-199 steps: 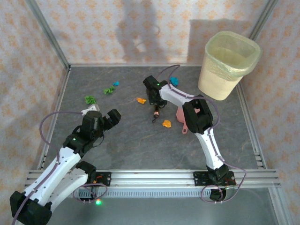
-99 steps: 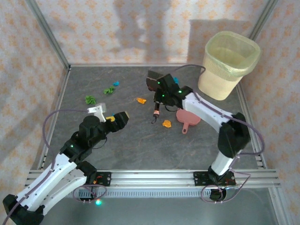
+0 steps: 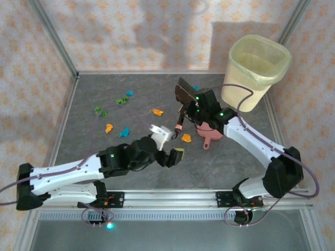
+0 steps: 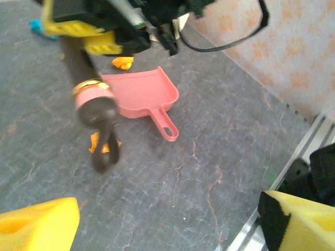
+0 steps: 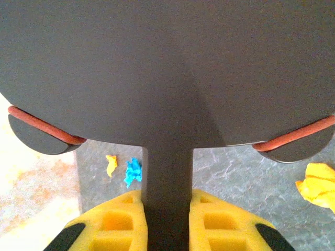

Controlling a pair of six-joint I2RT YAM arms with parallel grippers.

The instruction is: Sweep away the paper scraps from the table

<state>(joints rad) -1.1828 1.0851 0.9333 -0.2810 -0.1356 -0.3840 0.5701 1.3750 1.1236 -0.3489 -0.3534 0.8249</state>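
The pink dustpan lies flat on the table right of centre, its short handle pointing back toward the arm bases. From the left wrist camera its tray shows plain pink from back wall to lip. One orange scrap sits on the table just past the pan's far edge, outside it. Farther back, in the far right corner, stands a cream waste bin lined with a pale bag folded over its rim. What lies at its bottom cannot be made out.

The left gripper reaches in high from the left and hovers over the middle of the table, near the dustpan's handle but apart from it. Its yellow fingertips stand spread wide with bare table between them, grasping nothing.

Beyond it, the right gripper is clenched on a dark brush. In the right wrist view the brush's narrow stem is pinched between the yellow pads. The handle slants down toward the left gripper, ending in a pink band and a dark hanging loop. The loop hangs over a second orange scrap just left of the dustpan. Whether it touches the scrap cannot be told.

The other paper scraps are strewn over the left and far half of the table: teal and orange bits side by side at mid-left, another orange one nearer the centre, green and teal ones farther back, and a teal bit behind the right gripper.
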